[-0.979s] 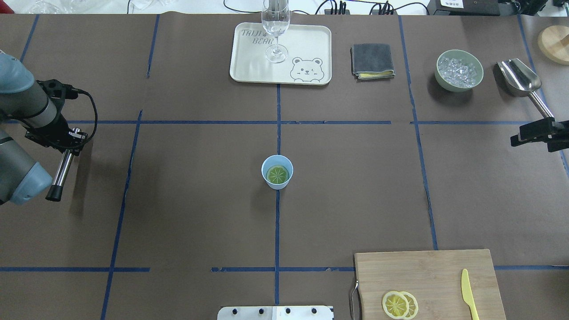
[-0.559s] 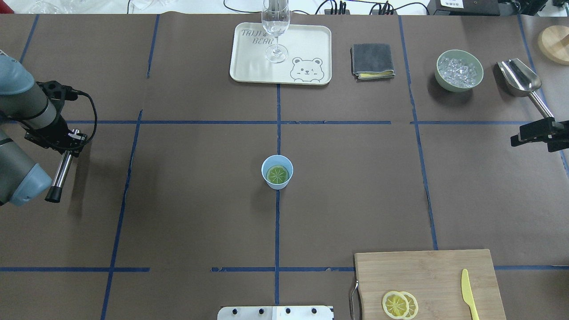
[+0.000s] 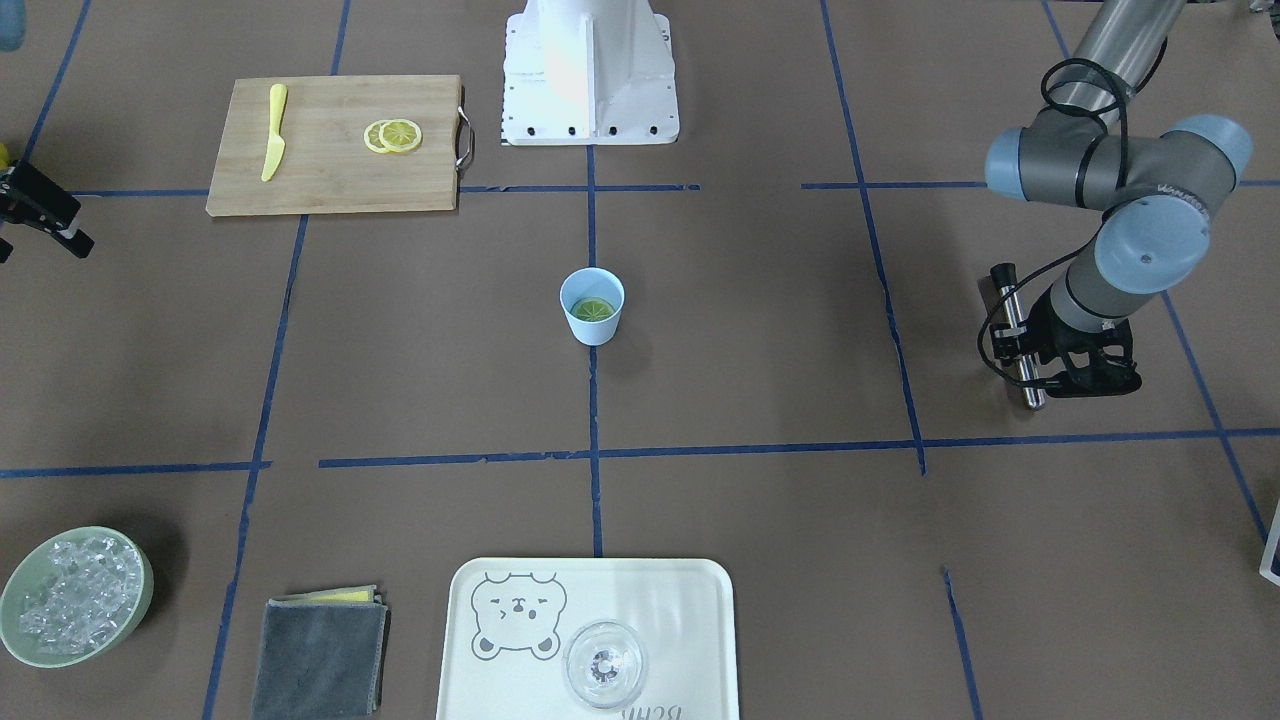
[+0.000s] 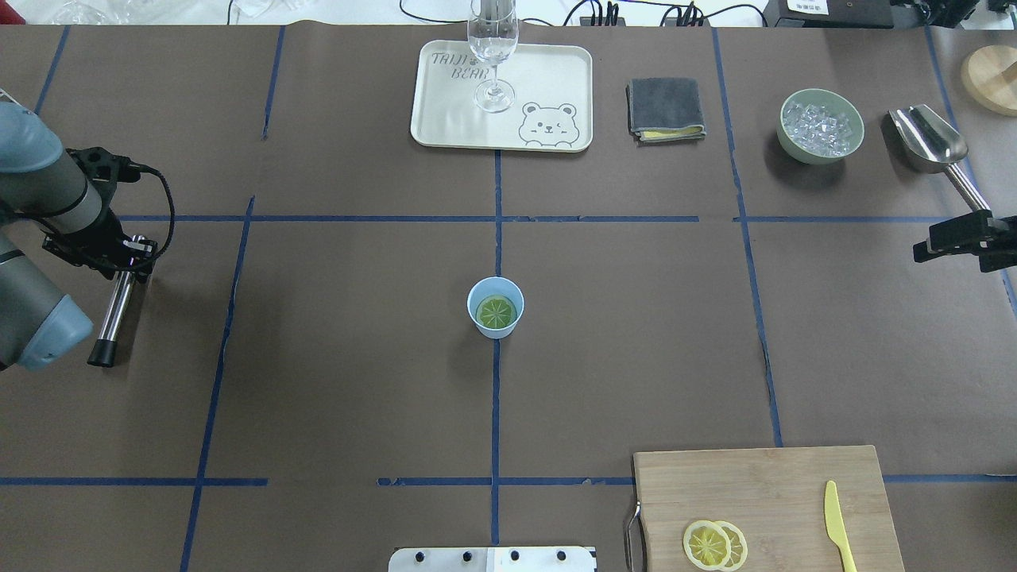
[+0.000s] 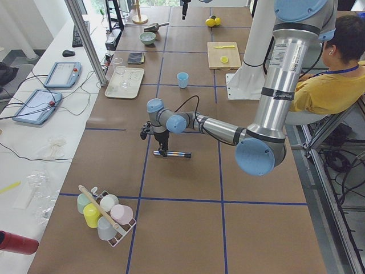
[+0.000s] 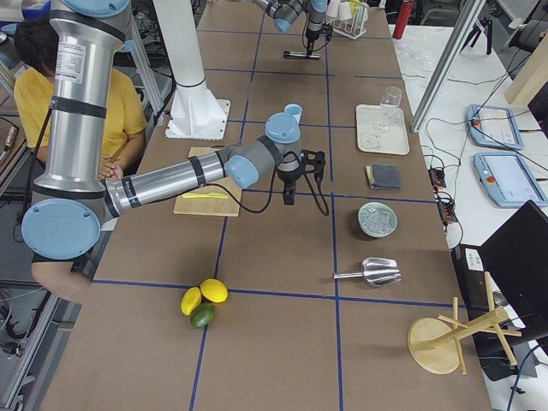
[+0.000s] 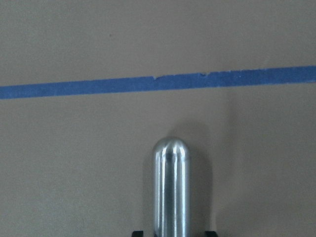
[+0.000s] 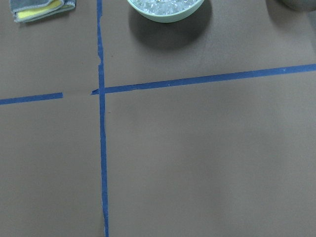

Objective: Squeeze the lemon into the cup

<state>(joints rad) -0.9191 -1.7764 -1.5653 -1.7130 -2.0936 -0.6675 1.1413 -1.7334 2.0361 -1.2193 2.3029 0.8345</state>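
Note:
The light-blue cup (image 4: 495, 334) stands at the table's middle, also in the front view (image 3: 592, 330). A lemon slice (image 4: 496, 312) lies flat inside it (image 3: 591, 309). Two more lemon slices (image 4: 715, 545) overlap on the wooden cutting board (image 4: 755, 485). My left gripper (image 4: 129, 258) is at the far left, opening around a metal rod (image 4: 114, 310) with a black tip, low at the table; the left wrist view shows the rod's rounded end (image 7: 170, 187). My right gripper (image 4: 926, 242) hovers open and empty at the right edge.
A yellow knife (image 4: 836, 524) lies on the board. A tray (image 4: 548, 79) with a clear glass (image 4: 493, 48), a folded grey cloth (image 4: 666, 109), a green bowl of ice (image 4: 821, 125) and a metal scoop (image 4: 929, 143) line the far side. Whole citrus fruits (image 6: 204, 301) lie near the right end.
My left arm has stayed in place and its gripper has opened further around the rod. The right arm, cup and slices have not moved.

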